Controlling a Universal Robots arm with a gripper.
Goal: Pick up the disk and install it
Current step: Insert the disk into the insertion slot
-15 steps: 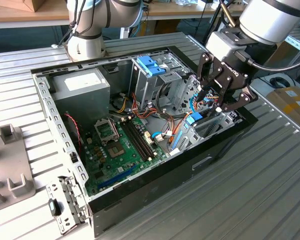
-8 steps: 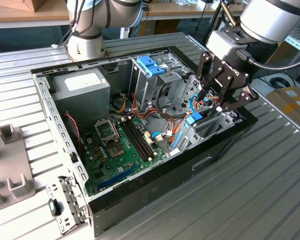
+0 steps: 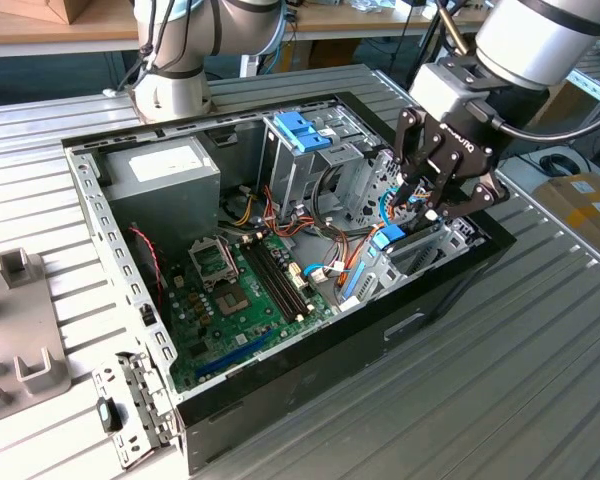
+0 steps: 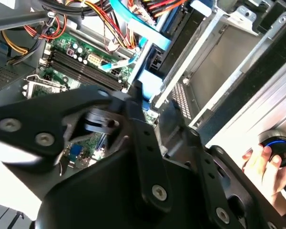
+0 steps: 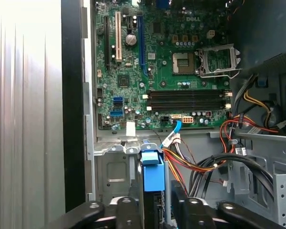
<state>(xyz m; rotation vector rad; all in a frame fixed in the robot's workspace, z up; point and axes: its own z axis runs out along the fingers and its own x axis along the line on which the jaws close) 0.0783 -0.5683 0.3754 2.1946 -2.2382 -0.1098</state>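
A green motherboard (image 5: 152,71) sits in a black-edged grey case (image 3: 310,350), crossed by red, yellow and orange wires (image 5: 200,164); a light-blue rail (image 5: 153,174) (the disk's carrier) shows between black gripper (image 5: 155,210) links, above ribbed silver table (image 3: 520,380).

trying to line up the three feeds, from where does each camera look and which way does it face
Exterior view: off the arm, above one corner, looking down into the open computer case; the arm and gripper show over the drive bay.
First wrist view: on the arm, looking past the gripper and blue disk carrier toward the motherboard.
Second wrist view: on the arm, behind the black linkage, facing the drive bay; a person's hand shows.
All share the motherboard.
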